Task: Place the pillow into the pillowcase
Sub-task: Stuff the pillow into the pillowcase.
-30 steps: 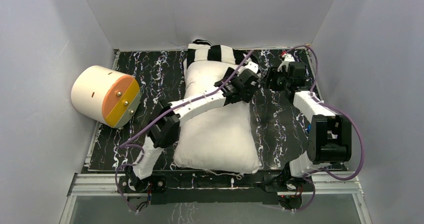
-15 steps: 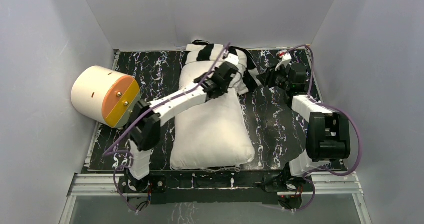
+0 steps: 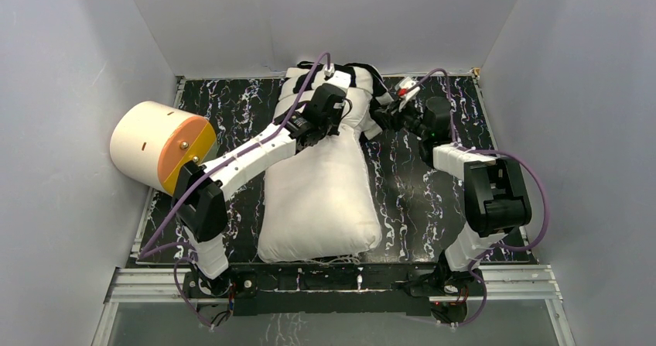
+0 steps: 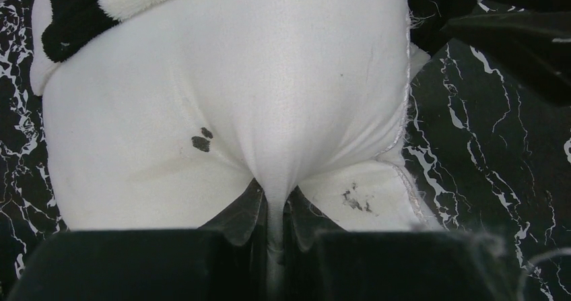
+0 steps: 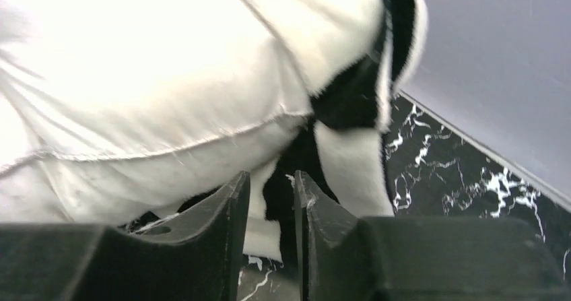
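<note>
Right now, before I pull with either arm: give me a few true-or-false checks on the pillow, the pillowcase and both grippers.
1. The left gripper is shut on a fold of the pillow. True.
2. The pillow is wholly inside its case. False: most of it lies bare, and the pillowcase is bunched at its far end.
3. The cream cylinder lies on the left side, apart from the pillow. True.
4. The other gripper rests on the pillow's near end. False: the right gripper is at the far end, beside the pillowcase.
5. The table surface is plain white. False: the tabletop is black with white veins.
</note>
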